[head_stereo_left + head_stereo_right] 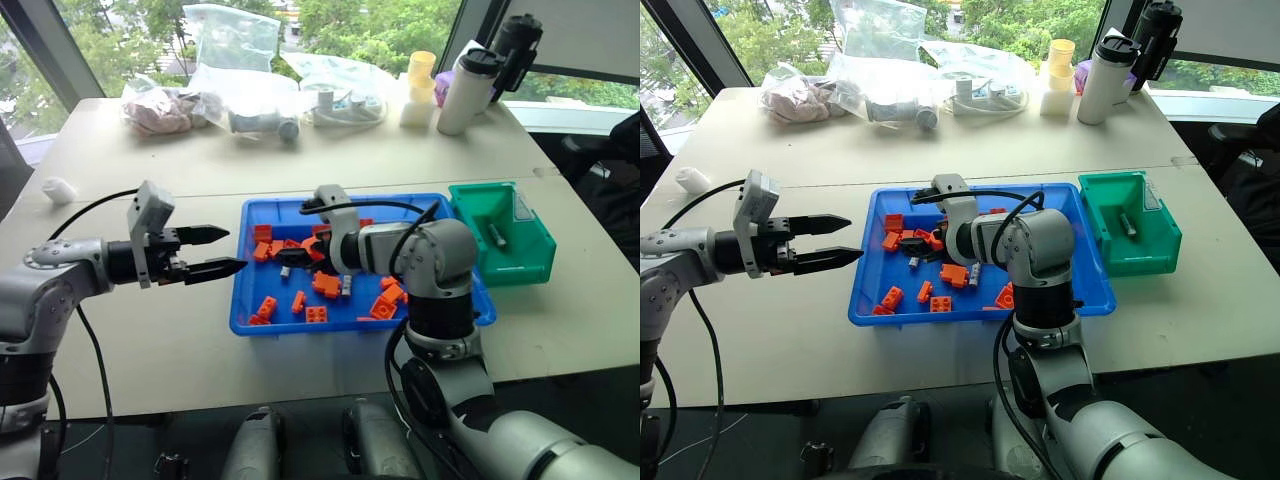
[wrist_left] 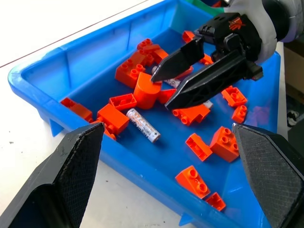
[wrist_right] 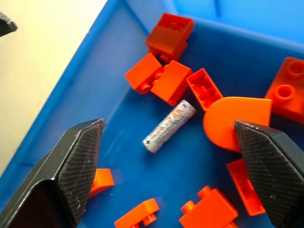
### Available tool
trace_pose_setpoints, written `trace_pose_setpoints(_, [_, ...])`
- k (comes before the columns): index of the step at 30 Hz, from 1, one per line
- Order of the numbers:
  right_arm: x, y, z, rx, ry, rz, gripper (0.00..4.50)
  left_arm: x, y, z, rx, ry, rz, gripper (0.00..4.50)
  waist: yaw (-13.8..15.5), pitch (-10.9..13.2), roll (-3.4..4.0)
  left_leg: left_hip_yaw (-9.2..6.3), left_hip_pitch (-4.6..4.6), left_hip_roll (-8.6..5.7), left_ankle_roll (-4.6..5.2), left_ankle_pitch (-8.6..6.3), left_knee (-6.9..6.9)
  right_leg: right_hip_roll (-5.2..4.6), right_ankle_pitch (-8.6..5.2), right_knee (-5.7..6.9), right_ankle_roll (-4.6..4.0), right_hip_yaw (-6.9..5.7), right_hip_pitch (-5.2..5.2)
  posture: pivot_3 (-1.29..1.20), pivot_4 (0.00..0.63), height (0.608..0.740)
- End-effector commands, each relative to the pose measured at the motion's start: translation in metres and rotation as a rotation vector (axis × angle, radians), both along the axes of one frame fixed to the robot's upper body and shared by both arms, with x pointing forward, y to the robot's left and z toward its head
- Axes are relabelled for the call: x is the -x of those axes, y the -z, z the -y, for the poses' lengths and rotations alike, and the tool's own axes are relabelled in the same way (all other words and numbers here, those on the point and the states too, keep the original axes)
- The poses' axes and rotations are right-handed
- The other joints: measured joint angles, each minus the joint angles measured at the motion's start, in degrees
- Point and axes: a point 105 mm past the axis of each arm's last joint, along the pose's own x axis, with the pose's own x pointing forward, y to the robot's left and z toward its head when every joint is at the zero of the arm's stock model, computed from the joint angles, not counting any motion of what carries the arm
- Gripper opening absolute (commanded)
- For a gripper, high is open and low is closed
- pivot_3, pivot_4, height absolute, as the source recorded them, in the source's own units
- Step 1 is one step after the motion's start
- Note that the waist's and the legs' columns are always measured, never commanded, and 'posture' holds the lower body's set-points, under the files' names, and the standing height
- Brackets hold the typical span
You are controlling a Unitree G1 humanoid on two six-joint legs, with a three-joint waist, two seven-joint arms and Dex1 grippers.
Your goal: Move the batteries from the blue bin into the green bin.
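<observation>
Batteries lie among orange bricks [image 1: 326, 284] in the blue bin [image 1: 250, 290], another [image 1: 495, 236] in the green bin [image 1: 530, 262]; both jaws wide, empty.

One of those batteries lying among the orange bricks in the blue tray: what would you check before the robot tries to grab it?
1. Right gripper open: ok, fingers spread wide.
2. Right gripper empty: ok.
3. Battery between its fingers: ok, it lies loose, centred between them.
4. Room around the battery: not ok, orange bricks crowd one end.
5. Left gripper out of the way: ok, open, outside the blue bin.
6. Green bin ready: ok, one battery lies inside, with room left.
</observation>
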Motion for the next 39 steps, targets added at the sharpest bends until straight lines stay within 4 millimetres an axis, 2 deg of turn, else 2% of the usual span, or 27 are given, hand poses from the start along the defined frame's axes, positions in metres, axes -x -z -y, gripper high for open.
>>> trace_pose_setpoints(1, [-0.009, -0.029, 0.009, 0.072, 0.018, 0.202, 4.49, 0.003, -0.009, -0.002, 0.0, 0.003, 0.053, 4.49, 0.17, 0.0, 0.0, -0.01, 0.0, -0.02, 0.0, 0.0, 0.0, -0.01, 0.0, -0.01, 0.0, 0.0, 0.01, 0.0, 0.15, 0.74])
trace_pose_setpoints(2, [-0.014, -0.037, 0.016, 0.128, 0.028, 0.286, 4.49, 0.003, -0.009, -0.002, 0.003, 0.0, 0.053, 4.49, 0.16, 0.0, 0.0, -0.02, -0.01, -0.02, 0.0, 0.0, 0.01, 0.0, 0.0, -0.04, 0.0, -0.01, 0.01, 0.0, 0.15, 0.74])
trace_pose_setpoints(5, [-0.015, -0.049, 0.026, 0.169, 0.025, 0.345, 4.49, 0.004, -0.008, -0.002, 0.007, -0.006, 0.052, 4.49, 0.07, 0.0, 0.0, -0.01, -0.02, -0.01, 0.0, 0.0, 0.0, 0.01, 0.0, -0.06, 0.0, 0.0, 0.01, 0.0, 0.15, 0.74])
trace_pose_setpoints(7, [-0.001, -0.058, 0.011, 0.029, -0.032, 0.259, 4.49, 0.004, -0.007, -0.001, 0.005, -0.008, 0.051, 4.49, -0.1, 0.0, 0.0, -0.01, -0.02, 0.01, 0.0, 0.0, 0.0, 0.03, 0.0, -0.06, 0.0, 0.0, 0.01, 0.0, 0.15, 0.74])
trace_pose_setpoints(10, [0.006, -0.061, -0.009, -0.15, -0.084, 0.154, 4.49, 0.002, -0.009, 0.0, 0.006, -0.009, 0.054, 4.49, -0.75, 0.0, 0.0, -0.01, 0.01, 0.17, 0.01, 0.0, -0.03, 0.1, 0.0, -0.03, 0.0, 0.01, 0.0, 0.0, 0.15, 0.74])
trace_pose_setpoints(15, [0.013, -0.038, -0.021, -0.201, -0.123, 0.017, 4.49, -0.002, -0.017, -0.006, -0.013, -0.018, 0.077, 4.49, -0.15, 0.0, 0.0, -0.1, 0.01, 0.07, 0.0, 0.0, -0.05, -0.04, -0.01, -0.02, 0.0, 0.0, 0.04, 0.0, 0.15, 0.74])
trace_pose_setpoints(20, [0.019, -0.007, -0.026, -0.119, -0.123, -0.067, 4.49, 0.001, -0.035, -0.033, -0.073, -0.056, 0.111, 4.49, -0.06, 0.0, 0.0, -0.06, -0.01, 0.04, 0.01, 0.0, -0.05, -0.06, -0.01, -0.11, 0.0, -0.01, 0.04, 0.0, 0.15, 0.74])
trace_pose_setpoints(23, [0.022, 0.001, -0.03, -0.093, -0.13, -0.093, 4.49, 0.001, -0.043, -0.041, -0.086, -0.079, 0.13, 4.49, -0.14, 0.0, 0.0, -0.04, -0.01, 0.06, 0.01, 0.0, -0.06, -0.02, -0.01, -0.12, -0.01, -0.02, 0.02, 0.0, 0.15, 0.74])
trace_pose_setpoints(32, [0.018, 0.013, -0.035, -0.049, -0.095, -0.147, 4.49, 0.003, -0.038, -0.034, -0.069, -0.075, 0.121, 4.49, -0.02, 0.01, 0.01, -0.04, -0.02, 0.08, 0.01, 0.0, -0.06, 0.0, -0.01, -0.12, -0.01, -0.02, 0.02, 0.0, 0.15, 0.74])
trace_pose_setpoints(34, [0.018, 0.02, -0.037, 0.006, -0.088, -0.147, 4.49, 0.003, -0.036, -0.031, -0.061, -0.074, 0.12, 4.49, -0.03, 0.01, 0.01, -0.03, -0.02, 0.08, 0.01, 0.0, -0.06, -0.01, -0.01, -0.13, -0.01, -0.02, 0.02, 0.0, 0.15, 0.74])
trace_pose_setpoints(37, [0.017, 0.026, -0.046, 0.068, -0.083, -0.137, 4.49, 0.001, -0.035, -0.029, -0.05, -0.077, 0.12, 4.49, -0.16, 0.01, 0.01, -0.04, -0.02, 0.09, 0.01, 0.0, -0.06, -0.01, -0.01, -0.12, -0.01, -0.02, 0.02, 0.0, 0.15, 0.74])
trace_pose_setpoints(39, [0.009, 0.028, -0.052, 0.094, -0.066, -0.12, 4.49, 0.001, -0.034, -0.027, -0.045, -0.078, 0.121, 4.49, -0.4, 0.01, 0.01, -0.04, -0.01, 0.11, 0.01, 0.0, -0.06, 0.02, -0.01, -0.12, -0.01, -0.02, 0.02, 0.0, 0.15, 0.74])
